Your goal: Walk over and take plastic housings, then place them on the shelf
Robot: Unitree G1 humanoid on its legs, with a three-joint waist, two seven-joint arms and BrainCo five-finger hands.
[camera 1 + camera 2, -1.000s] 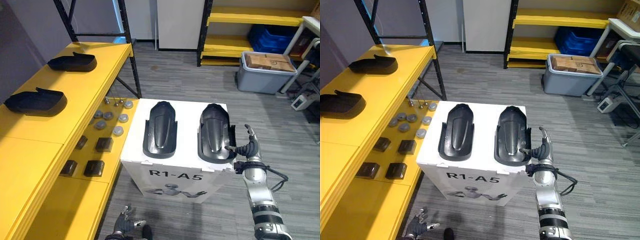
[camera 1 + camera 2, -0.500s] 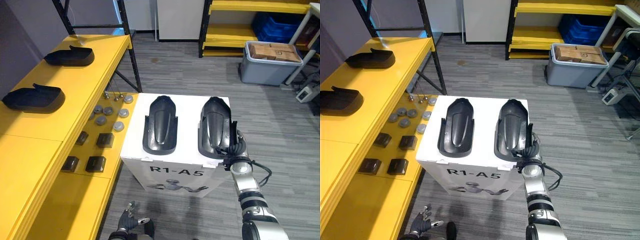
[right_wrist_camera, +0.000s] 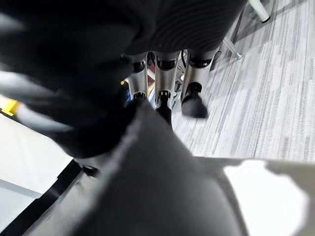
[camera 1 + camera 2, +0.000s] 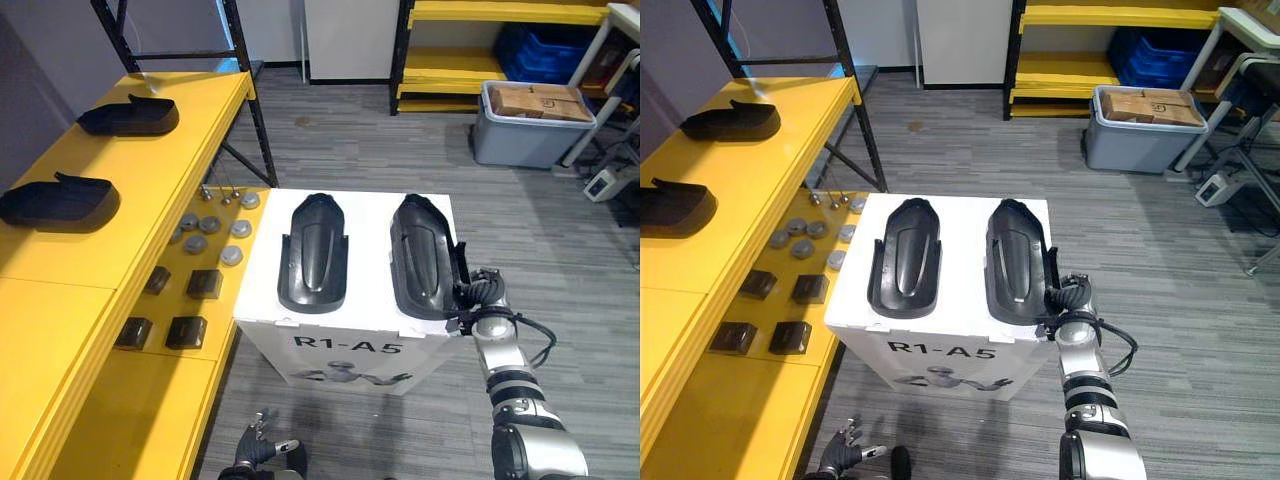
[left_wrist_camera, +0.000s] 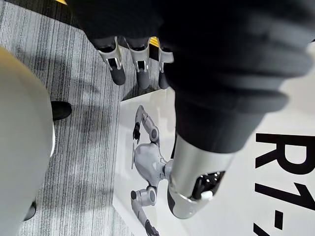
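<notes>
- Bright, even light is coming from overhead, leaving the grey floor [image 4: 560, 230] without hard shadows.
- The white box [image 4: 362, 208] is glowing brightest, while the 2 black housings [image 4: 313, 252] are catching soft sheen.
- Pale glare is sitting on the yellow shelf [image 4: 90, 250], at its far end.

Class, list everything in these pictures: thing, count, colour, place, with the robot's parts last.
box: one, white, centre floor.
box-top housings: two, black, side by side.
shelf housings: two, black, upper yellow shelf, left.
discs: several, grey, lower shelf.
blocks: four, dark, lower shelf.
bin: one, grey, holds cardboard box, right.
crates: blue, back rack.
right robot hand: silver, at right housing outer rim.
left robot hand: silver, low near floor.
</notes>
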